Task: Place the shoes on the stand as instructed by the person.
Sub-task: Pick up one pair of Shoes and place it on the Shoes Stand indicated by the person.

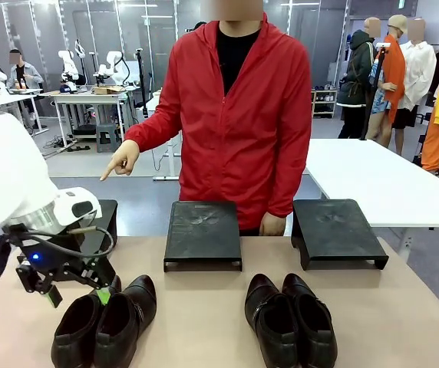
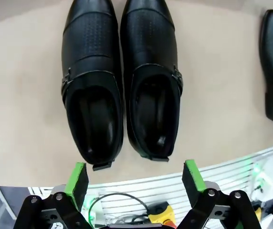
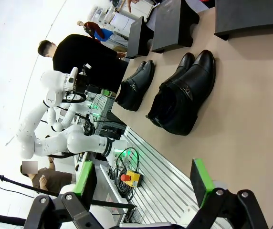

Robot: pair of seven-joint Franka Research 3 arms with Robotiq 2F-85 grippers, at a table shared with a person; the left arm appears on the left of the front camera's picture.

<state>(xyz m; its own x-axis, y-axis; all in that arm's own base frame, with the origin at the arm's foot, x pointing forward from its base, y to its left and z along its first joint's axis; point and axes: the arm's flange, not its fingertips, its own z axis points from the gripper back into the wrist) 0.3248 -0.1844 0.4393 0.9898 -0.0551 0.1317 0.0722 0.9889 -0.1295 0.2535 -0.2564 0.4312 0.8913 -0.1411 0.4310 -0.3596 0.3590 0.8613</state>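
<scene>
The person [image 1: 239,123] wears a red zip-up jacket, long-sleeved, over a black shirt. The left arm [image 1: 4,176] is glossy white; the left gripper [image 2: 135,172] is black with green pads [image 2: 78,179].

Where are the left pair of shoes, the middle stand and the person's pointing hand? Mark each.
left pair of shoes [image 1: 139,295], front view, toe of its inner shoe
middle stand [image 1: 202,230], front view, top face
pointing hand [image 1: 123,159], front view, back of the hand

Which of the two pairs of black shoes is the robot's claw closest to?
The pair on the robot's left: the open left gripper hovers right at it, while the other pair sits apart toward the right.
</scene>
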